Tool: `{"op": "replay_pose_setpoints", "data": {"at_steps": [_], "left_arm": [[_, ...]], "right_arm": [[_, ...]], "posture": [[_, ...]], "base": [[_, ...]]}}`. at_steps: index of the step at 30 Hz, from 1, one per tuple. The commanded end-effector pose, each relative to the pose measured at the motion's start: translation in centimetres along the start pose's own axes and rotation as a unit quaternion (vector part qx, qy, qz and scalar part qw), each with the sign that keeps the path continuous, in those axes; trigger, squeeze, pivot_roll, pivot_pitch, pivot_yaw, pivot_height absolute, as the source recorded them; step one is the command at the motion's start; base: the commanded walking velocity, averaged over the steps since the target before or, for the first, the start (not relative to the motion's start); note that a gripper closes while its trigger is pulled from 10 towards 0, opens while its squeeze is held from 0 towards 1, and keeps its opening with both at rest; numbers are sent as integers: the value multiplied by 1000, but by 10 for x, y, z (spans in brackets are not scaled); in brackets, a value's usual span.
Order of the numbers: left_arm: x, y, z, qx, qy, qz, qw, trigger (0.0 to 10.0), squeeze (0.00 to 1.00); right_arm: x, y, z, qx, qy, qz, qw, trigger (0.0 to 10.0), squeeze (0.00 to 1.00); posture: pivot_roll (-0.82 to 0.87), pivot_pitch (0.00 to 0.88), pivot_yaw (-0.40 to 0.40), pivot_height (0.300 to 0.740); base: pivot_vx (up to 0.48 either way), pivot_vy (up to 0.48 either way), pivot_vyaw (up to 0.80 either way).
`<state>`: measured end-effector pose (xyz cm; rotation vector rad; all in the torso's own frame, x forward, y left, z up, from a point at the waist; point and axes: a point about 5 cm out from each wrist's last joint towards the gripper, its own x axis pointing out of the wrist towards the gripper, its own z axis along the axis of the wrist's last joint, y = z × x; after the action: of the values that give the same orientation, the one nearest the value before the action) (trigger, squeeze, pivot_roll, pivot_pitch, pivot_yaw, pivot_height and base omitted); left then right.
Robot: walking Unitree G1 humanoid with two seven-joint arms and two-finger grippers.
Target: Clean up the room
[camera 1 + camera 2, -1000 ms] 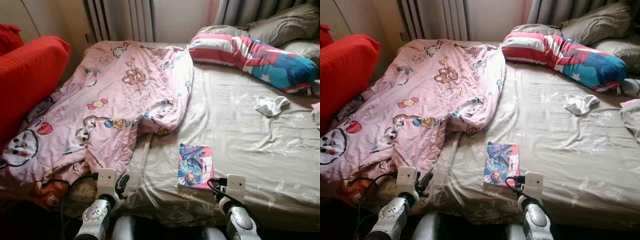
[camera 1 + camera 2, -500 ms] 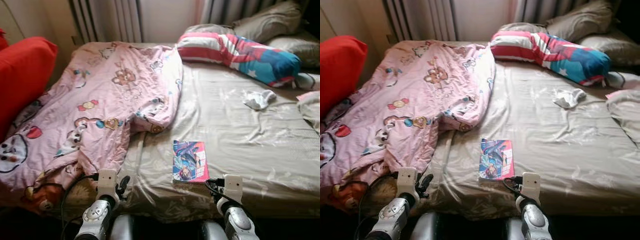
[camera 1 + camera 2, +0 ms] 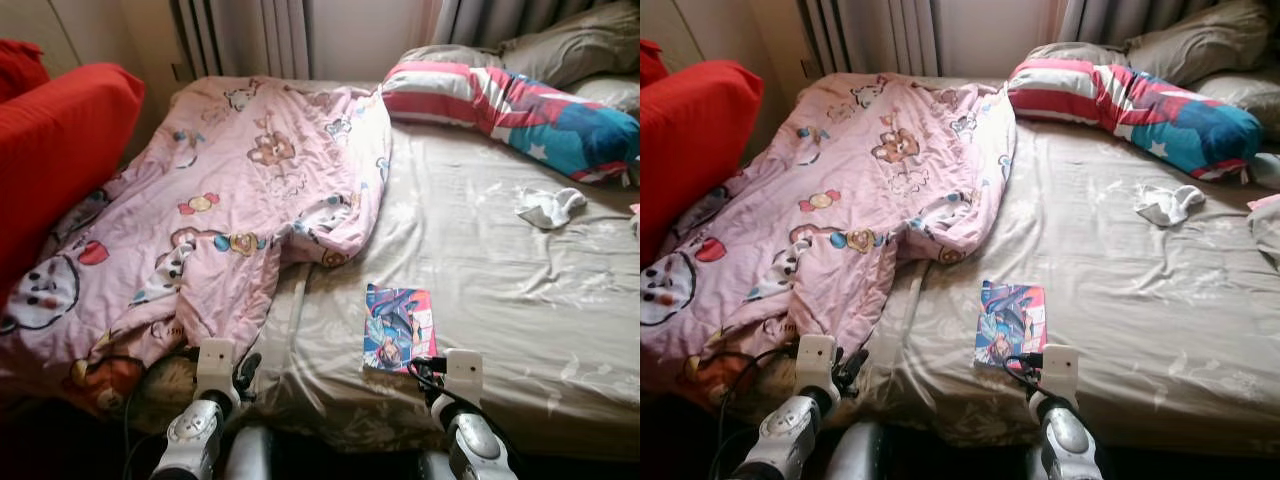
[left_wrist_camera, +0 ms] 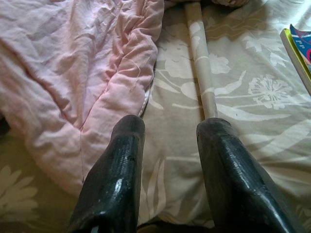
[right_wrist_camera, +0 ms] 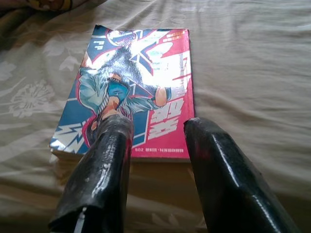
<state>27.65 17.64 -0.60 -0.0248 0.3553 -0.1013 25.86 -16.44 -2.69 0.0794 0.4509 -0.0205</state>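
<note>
A glossy comic book (image 3: 398, 327) lies flat on the beige sheet of the bed (image 3: 500, 270), close to its front edge. My right gripper (image 5: 158, 128) is open, its fingertips just short of the book's (image 5: 131, 90) near edge. A rumpled pink cartoon quilt (image 3: 210, 220) covers the bed's left half. My left gripper (image 4: 170, 128) is open and empty over the sheet, beside the quilt's hem (image 4: 121, 82). A white crumpled sock (image 3: 547, 207) lies farther back on the right.
A striped red, white and blue pillow (image 3: 510, 105) and grey pillows (image 3: 570, 45) lie at the head of the bed. A red cushion (image 3: 55, 150) stands at the left. Curtains and a wall close off the back. A raised fold runs along the sheet.
The whole picture has shifted right, so the camera moved. Book, quilt and sock lie as before. Both grippers keep their places near the bed's front edge.
</note>
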Motion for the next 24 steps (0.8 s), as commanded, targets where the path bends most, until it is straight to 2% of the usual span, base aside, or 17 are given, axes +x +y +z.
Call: {"op": "replay_pose_setpoints", "data": {"at_steps": [1,16,24], "left_arm": [[0,1,-1,4,9,0,1000,10000,0],[0,0,-1,5,7,-4,1000,10000,0],[0,-1,-1,6,8,-6,1000,10000,0]], "right_arm": [[0,1,-2,1,5,2,1000,10000,0],[-1,1,-3,0,8,2,1000,10000,0],[0,2,-1,1,7,3,1000,10000,0]], "posture": [[-43,65,38,603],[-45,67,39,603],[-47,71,41,603]], "base": [[285,0,0],[299,0,0],[0,0,0]]}}
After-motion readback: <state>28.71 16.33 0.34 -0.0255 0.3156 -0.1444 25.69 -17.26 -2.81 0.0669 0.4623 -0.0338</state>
